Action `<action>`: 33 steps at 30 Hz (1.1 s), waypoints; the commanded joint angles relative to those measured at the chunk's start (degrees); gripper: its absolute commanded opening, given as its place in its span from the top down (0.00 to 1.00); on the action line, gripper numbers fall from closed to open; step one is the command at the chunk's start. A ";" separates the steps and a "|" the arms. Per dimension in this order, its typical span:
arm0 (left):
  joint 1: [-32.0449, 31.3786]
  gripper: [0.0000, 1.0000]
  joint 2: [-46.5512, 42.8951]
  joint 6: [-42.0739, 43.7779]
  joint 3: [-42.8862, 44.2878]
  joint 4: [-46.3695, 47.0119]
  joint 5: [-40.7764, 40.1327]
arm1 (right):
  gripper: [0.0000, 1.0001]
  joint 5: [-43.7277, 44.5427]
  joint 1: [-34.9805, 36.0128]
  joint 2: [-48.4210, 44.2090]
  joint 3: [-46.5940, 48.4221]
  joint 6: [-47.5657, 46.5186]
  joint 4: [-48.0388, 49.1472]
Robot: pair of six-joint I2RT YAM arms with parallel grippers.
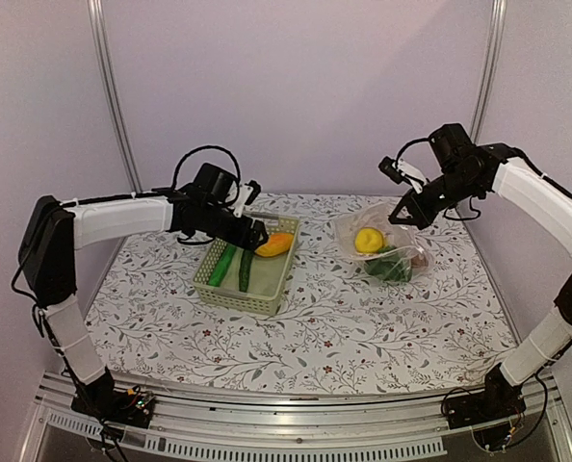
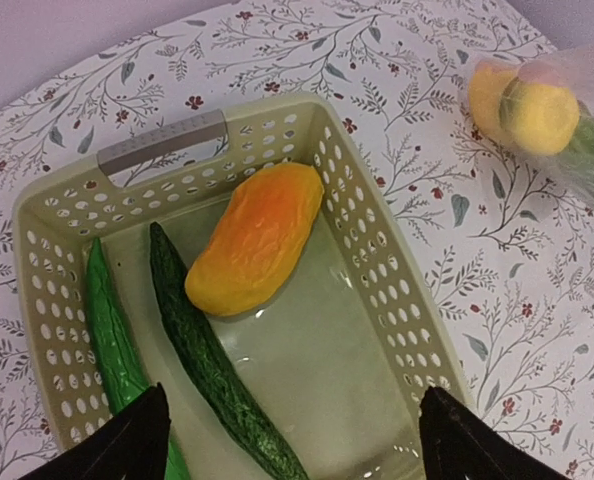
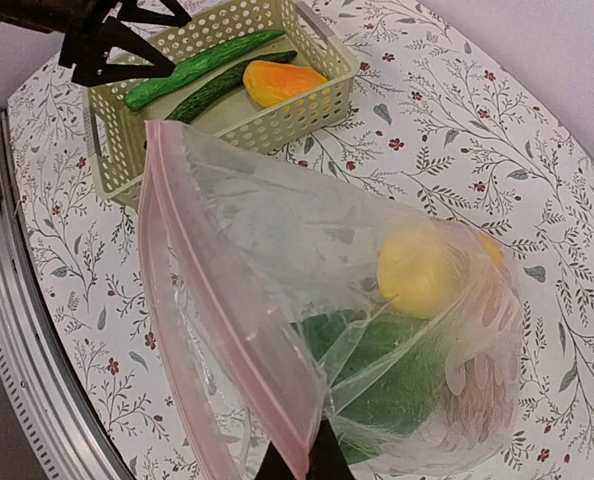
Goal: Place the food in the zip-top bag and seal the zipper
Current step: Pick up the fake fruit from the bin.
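Observation:
The zip-top bag (image 3: 277, 230) lies at the right of the table, its mouth facing the basket. My right gripper (image 3: 302, 465) is shut on the mouth edge at the pink zipper (image 3: 217, 310) and holds it up. Inside the bag are a yellow piece (image 3: 417, 270), a leafy green piece (image 3: 397, 370) and a brownish piece (image 3: 477, 400). An orange-yellow piece of food (image 2: 257, 238) and two cucumbers, one dark (image 2: 212, 360) and one light green (image 2: 112, 330), lie in the basket. My left gripper (image 2: 292, 400) hangs open above the basket, holding nothing.
The pale green lattice basket (image 2: 377, 260) stands left of centre on the flowered tablecloth, a grey handle (image 2: 162, 143) on its far wall. A metal rail (image 1: 296, 423) runs along the near table edge. Pale walls close the back and sides.

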 commanded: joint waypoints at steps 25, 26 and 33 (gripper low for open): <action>10.37 0.26 26.66 26.27 18.62 -1.02 20.21 | 1.00 -4.90 0.15 -8.56 -8.59 -1.42 0.64; 10.39 0.27 27.26 26.33 18.87 -0.90 20.16 | 1.00 -4.94 0.15 -8.41 -8.54 -1.41 0.60; 9.65 0.32 29.36 26.63 18.04 0.96 20.77 | 1.00 -4.94 0.19 -7.63 -8.42 -1.41 0.58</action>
